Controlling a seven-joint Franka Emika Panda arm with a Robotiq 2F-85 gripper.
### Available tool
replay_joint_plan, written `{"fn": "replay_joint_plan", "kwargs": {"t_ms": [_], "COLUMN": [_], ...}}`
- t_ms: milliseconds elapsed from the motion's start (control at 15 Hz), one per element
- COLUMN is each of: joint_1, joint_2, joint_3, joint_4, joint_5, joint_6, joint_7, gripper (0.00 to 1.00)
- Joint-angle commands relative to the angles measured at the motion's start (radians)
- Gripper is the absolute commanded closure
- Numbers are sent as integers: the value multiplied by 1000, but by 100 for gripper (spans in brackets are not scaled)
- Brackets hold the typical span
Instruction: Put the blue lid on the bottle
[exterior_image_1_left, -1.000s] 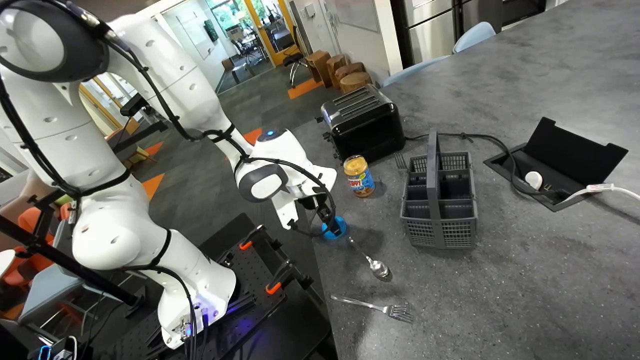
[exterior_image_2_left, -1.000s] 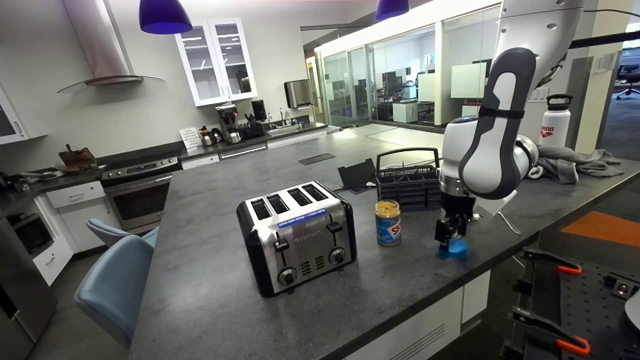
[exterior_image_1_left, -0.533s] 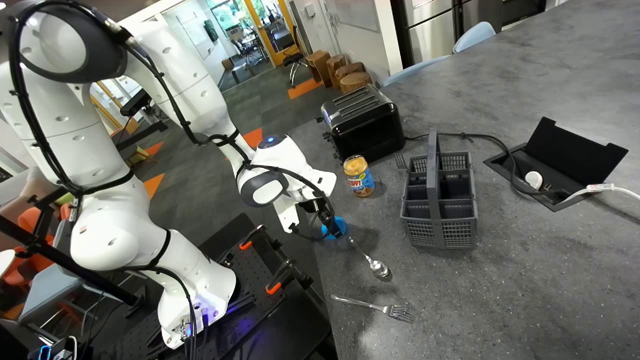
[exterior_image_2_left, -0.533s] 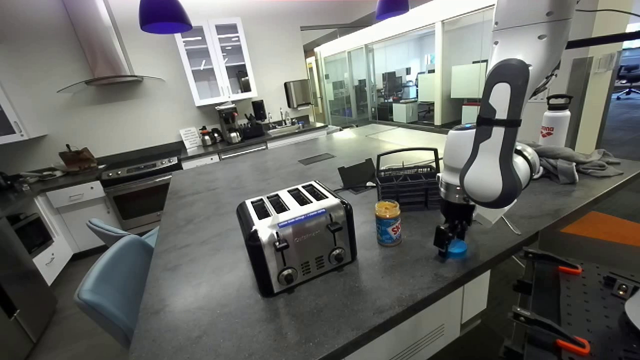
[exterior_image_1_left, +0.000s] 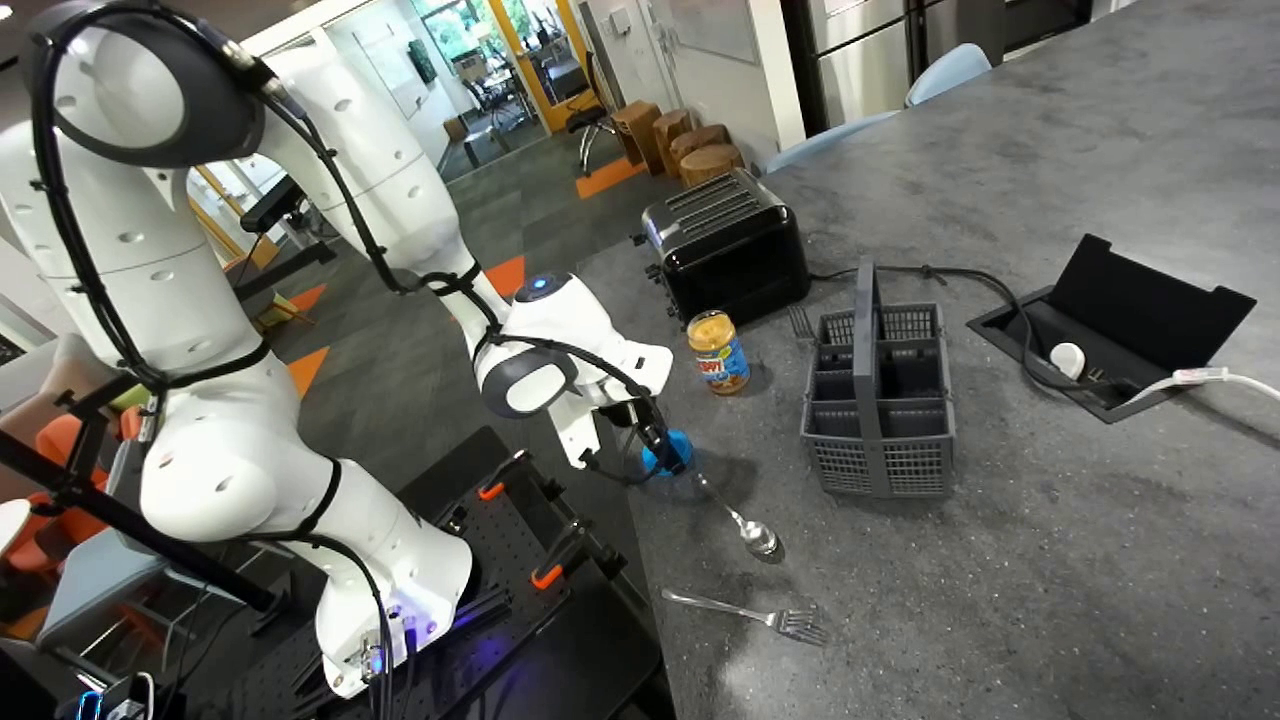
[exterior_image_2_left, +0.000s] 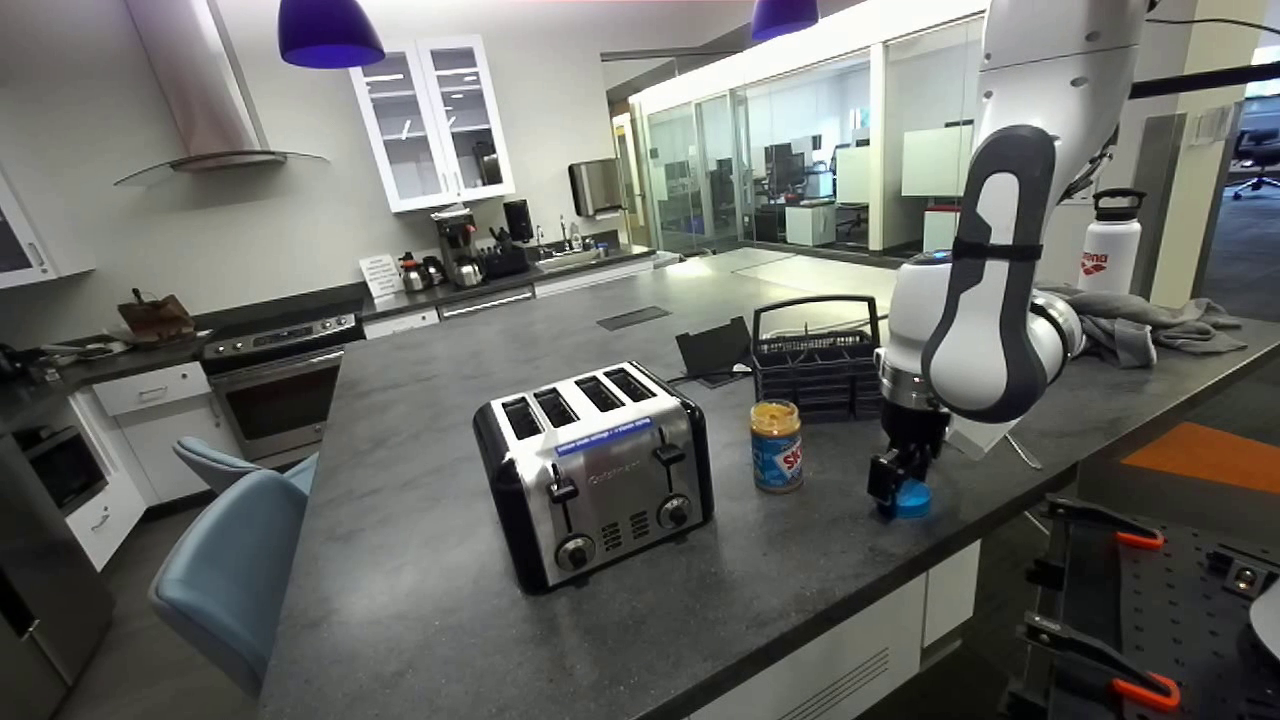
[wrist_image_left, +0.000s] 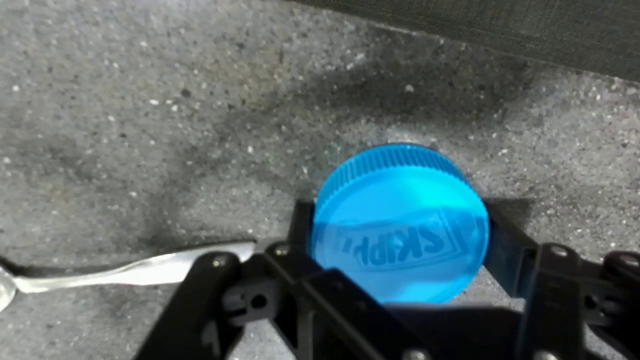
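Blue lid: round, bright blue, with a ribbed side wall and a flat face bearing framed lettering, of which "SKIPP" can be read. A bright patch of glare shows near 1 o'clock on the face. The lettered face is up. The outline being round, direction is taken from the text: in the wrist view its line runs roughly from 9 to 3 o'clock, upside down, the S toward 3. Ribbing shows along the arc from 10 to 2 o'clock.

Pincer: clamped on the lid, one finger against the rim at 9 o'clock, its opposite at 3 o'clock. The lid sits between the fingertips, at about the level of the counter; whether its underside touches cannot be told.

Bottle: upright on the counter, mouth open, orange-yellow inside, blue label. In an exterior view the bottle stands at 10 o'clock from the lid, apart, long axis 12 to 6; in an exterior view the bottle is at 1 o'clock.

Spoon: apart from the lid, between 8 and 9 o'clock in the wrist view.
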Motion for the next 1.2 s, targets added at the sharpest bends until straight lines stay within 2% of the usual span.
{"fn": "replay_joint_plan", "kwargs": {"t_ms": [0, 200, 267, 333, 400, 533, 600, 667, 800, 933, 1133], "joint_1": [-18, -38, -54, -64, -83, -35, -20, 3, 16, 15, 14], "joint_2": [-44, -177, -174, -218, -312, -352, -395, -486, -516, -586, -568], "joint_3": [25, 62, 87, 109, 144, 119, 112, 82, 58, 41, 22], "joint_4": [2, -50, 11, 11, -69, 9, 11, -47, 12, -7, 47], "joint_5": [5, -5, -5, 2, 21, 53, 76, 53, 27, 9, 0], "joint_6": [-9, -62, -114, -160, -178, -298, -349, -381, -469, -520, -555], "joint_7": [-4, -11, -10, -12, -26, -37, -55, -35, -21, -12, -22], "gripper": [45, 45, 45, 45, 45, 45, 45, 45, 45, 45, 45]}}
